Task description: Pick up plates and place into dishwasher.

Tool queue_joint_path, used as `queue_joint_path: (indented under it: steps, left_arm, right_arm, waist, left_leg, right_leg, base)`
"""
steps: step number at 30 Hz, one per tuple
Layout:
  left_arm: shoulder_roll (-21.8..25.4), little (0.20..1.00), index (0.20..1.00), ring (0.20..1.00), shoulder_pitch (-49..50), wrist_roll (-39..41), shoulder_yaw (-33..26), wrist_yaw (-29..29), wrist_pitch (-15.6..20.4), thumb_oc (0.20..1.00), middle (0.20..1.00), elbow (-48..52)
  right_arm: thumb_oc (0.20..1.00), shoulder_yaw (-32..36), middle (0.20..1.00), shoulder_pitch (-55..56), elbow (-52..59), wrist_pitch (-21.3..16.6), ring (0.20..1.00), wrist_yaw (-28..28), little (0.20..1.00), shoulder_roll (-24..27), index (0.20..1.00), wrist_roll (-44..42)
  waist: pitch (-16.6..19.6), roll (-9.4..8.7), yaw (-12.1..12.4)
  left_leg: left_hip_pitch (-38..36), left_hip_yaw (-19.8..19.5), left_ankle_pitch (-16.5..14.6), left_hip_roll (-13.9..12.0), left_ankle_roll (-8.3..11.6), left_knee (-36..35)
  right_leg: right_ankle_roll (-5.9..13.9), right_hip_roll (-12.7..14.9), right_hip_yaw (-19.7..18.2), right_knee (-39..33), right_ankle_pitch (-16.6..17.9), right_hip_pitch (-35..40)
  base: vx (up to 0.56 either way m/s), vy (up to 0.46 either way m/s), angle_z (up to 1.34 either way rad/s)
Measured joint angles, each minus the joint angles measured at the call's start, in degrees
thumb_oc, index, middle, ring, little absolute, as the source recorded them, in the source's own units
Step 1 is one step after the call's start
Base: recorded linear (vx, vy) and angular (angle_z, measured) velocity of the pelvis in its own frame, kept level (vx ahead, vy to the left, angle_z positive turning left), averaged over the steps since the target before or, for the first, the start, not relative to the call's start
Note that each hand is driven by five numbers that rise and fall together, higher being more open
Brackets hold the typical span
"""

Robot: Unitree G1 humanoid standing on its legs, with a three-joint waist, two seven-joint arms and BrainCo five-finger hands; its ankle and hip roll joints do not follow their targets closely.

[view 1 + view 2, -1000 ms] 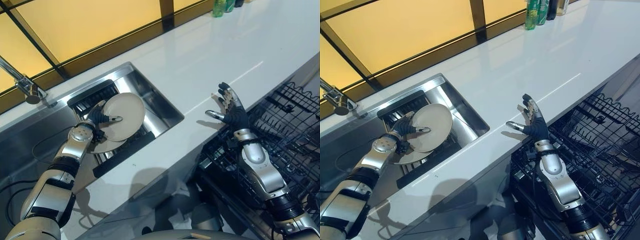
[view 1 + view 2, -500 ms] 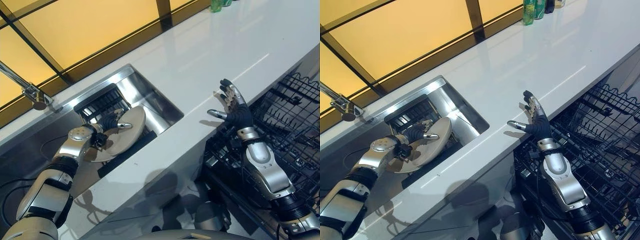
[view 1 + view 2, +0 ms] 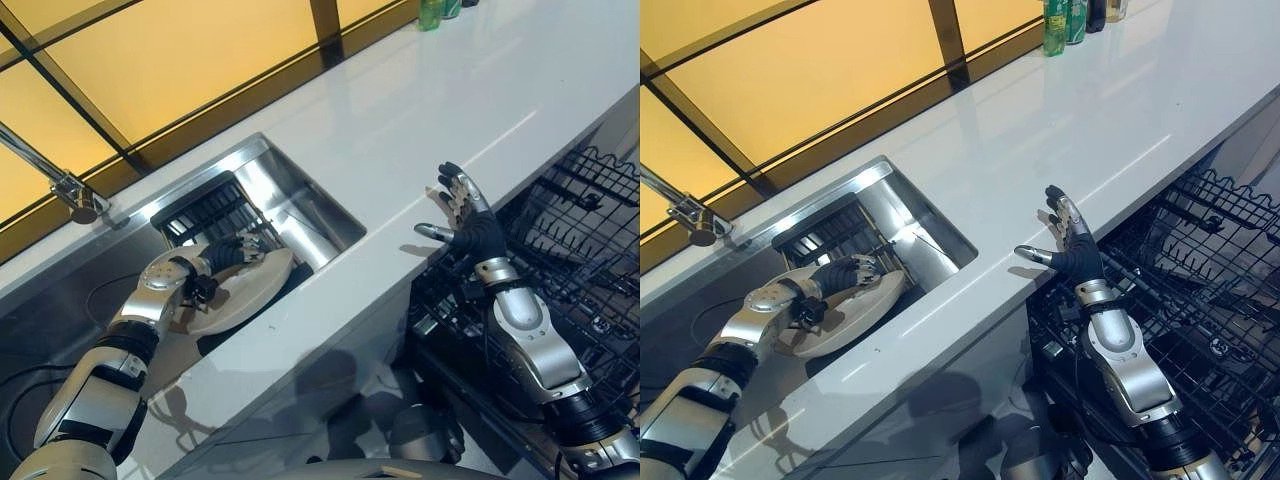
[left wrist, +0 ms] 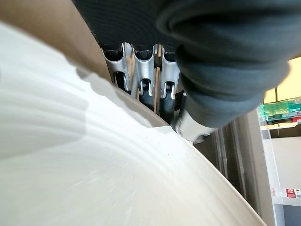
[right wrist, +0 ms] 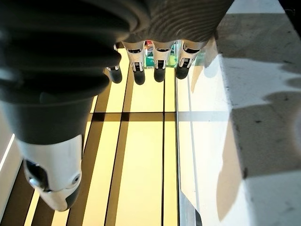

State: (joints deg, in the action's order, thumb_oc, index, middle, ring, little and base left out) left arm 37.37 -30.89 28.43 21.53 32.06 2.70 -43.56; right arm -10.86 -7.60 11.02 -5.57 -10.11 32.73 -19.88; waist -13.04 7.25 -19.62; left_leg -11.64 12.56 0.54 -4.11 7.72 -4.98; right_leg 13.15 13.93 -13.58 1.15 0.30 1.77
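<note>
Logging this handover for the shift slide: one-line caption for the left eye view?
Left hand grips a plate in the sink; right hand open above the dishwasher rack.

Cream plate (image 3: 245,290), steel sink (image 3: 300,205), white counter (image 3: 430,110), black rack (image 3: 580,240)

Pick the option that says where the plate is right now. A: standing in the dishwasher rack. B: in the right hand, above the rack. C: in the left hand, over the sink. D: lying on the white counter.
C: the left hand has its fingers and thumb on the rim of the plate over the sink, while the right hand is open and holds nothing.
</note>
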Motion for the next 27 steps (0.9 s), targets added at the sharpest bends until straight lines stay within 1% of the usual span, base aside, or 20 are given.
queue_joint_path:
  steps: [12, 18, 20, 22, 23, 27]
  left_arm:
    - [-0.9, 0.200, 0.200, 0.200, 1.6, 0.0, -0.1, -0.6, 0.7, 0.200, 0.200, 0.5]
    - [-0.9, 0.200, 0.200, 0.200, 3.1, 0.1, -0.3, -1.4, 1.9, 0.200, 0.200, 1.9]
    - [-1.5, 0.200, 0.200, 0.200, 3.8, 0.1, -0.6, -3.0, 3.4, 0.200, 0.200, 2.0]
    - [-1.9, 0.200, 0.200, 0.200, 4.6, 0.1, -0.9, -5.7, 5.5, 0.200, 0.200, 2.3]
    - [-2.5, 0.200, 0.200, 0.200, 5.2, 0.1, -1.9, -7.2, 6.2, 0.200, 0.200, 2.7]
    - [-5.1, 0.200, 0.200, 0.200, 7.6, 0.1, -7.6, -16.3, 12.3, 0.200, 0.200, 6.6]
  right_arm:
    - [1.000, 1.0, 1.000, 1.0, 0.0, -0.2, 1.000, 1.0, 1.000, 0.0, 1.000, 0.0]
    - [1.000, 1.3, 1.000, 2.3, 0.0, -0.3, 1.000, 1.0, 1.000, 0.0, 1.000, 0.0]
    - [1.000, 1.3, 1.000, 2.6, 0.0, -0.3, 1.000, 1.0, 1.000, 0.0, 1.000, 0.0]
    - [1.000, 1.3, 1.000, 2.9, -0.1, -0.3, 1.000, 1.0, 1.000, 0.0, 1.000, 0.0]
    - [1.000, 1.4, 1.000, 3.1, -0.1, -0.3, 1.000, 1.0, 1.000, -0.1, 1.000, 0.0]
    - [1.000, 2.7, 1.000, 4.9, -0.1, -0.5, 1.000, 0.9, 1.000, -0.6, 1.000, 0.1]
  waist:
    - [0.7, 0.53, 0.1]
    - [1.2, 0.56, 0.2]
    - [1.2, 0.54, 0.2]
    - [1.4, 0.48, 0.4]
    - [1.6, 0.47, 0.5]
    - [2.4, -0.26, 1.8]
  left_leg:
    - [-0.1, -0.1, 0.0, 0.0, -0.02, 0.0]
    - [-0.4, -0.2, 0.0, 0.0, -0.05, 0.0]
    - [-0.7, -0.2, 0.0, 0.0, -0.05, 0.0]
    - [-0.7, -0.3, 0.0, 0.0, -0.10, 0.0]
    - [-0.6, -0.3, 0.0, 0.0, -0.11, 0.0]
    - [-0.5, -0.5, 0.1, -0.1, -0.07, 0.0]
  right_leg:
    - [0.01, 0.0, 0.0, 0.0, 0.0, 0.1]
    - [0.01, 0.0, 0.0, 0.1, 0.0, 0.4]
    - [0.02, 0.1, 0.1, 0.0, 0.0, 0.7]
    - [0.02, 0.1, 0.1, 0.0, 0.0, 0.7]
    - [0.02, 0.1, 0.2, 0.0, 0.0, 0.7]
    - [0.02, 0.0, 0.4, -0.1, 0.0, 0.7]
  base:
    - [0.00, 0.000, 0.00]
    - [0.00, 0.000, 0.00]
    - [0.00, 0.000, 0.00]
    - [-0.01, -0.020, 0.01]
    - [-0.02, -0.042, 0.01]
    - [-0.03, -0.063, 0.02]
